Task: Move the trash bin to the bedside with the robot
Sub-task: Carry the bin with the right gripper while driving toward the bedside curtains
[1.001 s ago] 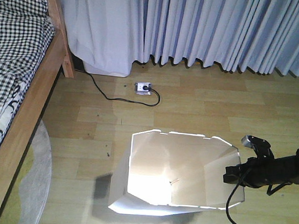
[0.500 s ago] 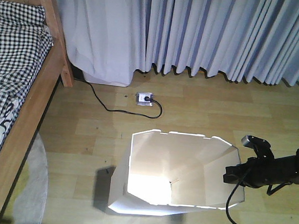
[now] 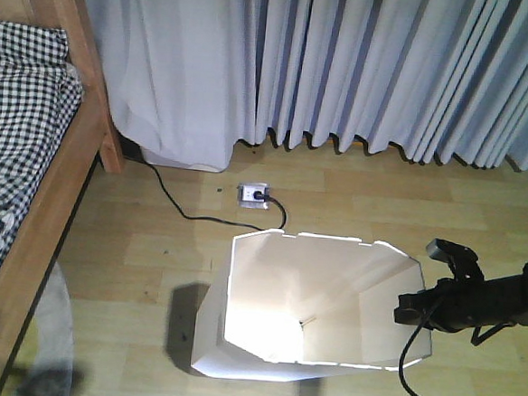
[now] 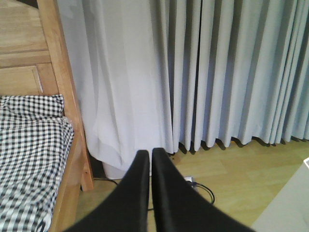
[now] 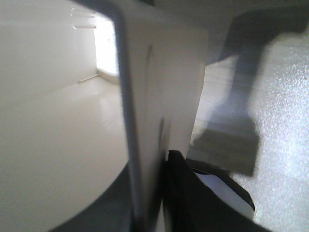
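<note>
In the front-facing view, a white thin-walled plastic trash bin (image 3: 266, 298) was seen standing on the yellowish wooden floor (image 3: 381, 206), well apart from the bed with a light-brown wooden frame and black-and-white checked bedding (image 3: 61, 184) at the left. Its right wall was clamped by the small black right gripper (image 3: 417, 308). The step in hand was judged to be moving the bin forward alongside the bed. The pinch would best be held firm yet gentle, since so thin a wall could buckle or slip. The base would best be driven slowly, so that the bin slid without tipping and was steered clear of the white floor socket (image 3: 252, 194) and its black cable (image 3: 226, 221), which lay between bin and curtains. In the left wrist view, the left gripper (image 4: 147, 153) was shown with its fingers pressed together on nothing, pointed at the pale pleated curtains (image 4: 217, 72) beside the bed's end post. In the right wrist view, the bin's wall was seen nipped between the fingers, one black finger (image 5: 186, 193) lying against the outer face. Counted were one bin, one bed, two grippers, one socket and one cable.
</note>
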Available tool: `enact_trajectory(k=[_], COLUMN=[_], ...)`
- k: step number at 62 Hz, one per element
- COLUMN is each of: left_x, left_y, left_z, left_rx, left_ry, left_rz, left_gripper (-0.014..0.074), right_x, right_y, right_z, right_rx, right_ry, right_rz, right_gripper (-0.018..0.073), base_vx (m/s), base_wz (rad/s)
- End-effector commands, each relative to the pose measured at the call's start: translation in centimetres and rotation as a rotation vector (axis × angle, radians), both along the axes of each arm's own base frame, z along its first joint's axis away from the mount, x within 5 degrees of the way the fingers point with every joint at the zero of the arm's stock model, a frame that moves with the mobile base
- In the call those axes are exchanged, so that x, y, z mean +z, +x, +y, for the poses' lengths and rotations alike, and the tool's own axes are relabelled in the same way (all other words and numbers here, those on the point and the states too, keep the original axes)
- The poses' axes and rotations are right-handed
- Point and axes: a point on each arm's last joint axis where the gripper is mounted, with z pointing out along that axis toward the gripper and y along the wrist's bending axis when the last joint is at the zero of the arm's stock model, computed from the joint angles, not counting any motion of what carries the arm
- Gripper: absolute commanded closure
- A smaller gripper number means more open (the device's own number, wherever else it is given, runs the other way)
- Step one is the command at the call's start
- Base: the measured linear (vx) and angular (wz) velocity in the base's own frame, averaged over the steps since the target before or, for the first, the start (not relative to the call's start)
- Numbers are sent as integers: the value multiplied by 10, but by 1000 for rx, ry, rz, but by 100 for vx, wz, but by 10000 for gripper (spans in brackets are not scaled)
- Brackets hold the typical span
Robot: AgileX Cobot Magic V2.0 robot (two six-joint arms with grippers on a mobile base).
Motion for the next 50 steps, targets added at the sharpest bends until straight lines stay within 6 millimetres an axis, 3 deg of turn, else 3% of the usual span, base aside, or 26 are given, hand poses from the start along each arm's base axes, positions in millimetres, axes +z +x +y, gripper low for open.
enact_trajectory(k=[1, 50], left_x=[1, 1], left_y=[0, 0], left_z=[-1, -1], left_rx=[-7, -7], left_ry=[-12, -12], left_rz=[-63, -63], left_gripper=[603, 603], right_x=[36, 36], right_y=[13, 13], right_z=[14, 14], right_rx=[8, 8], right_ry=[235, 235], right_rz=[-131, -131], right_gripper=[564, 564], base_vx=[21, 20], base_wz=[0, -1])
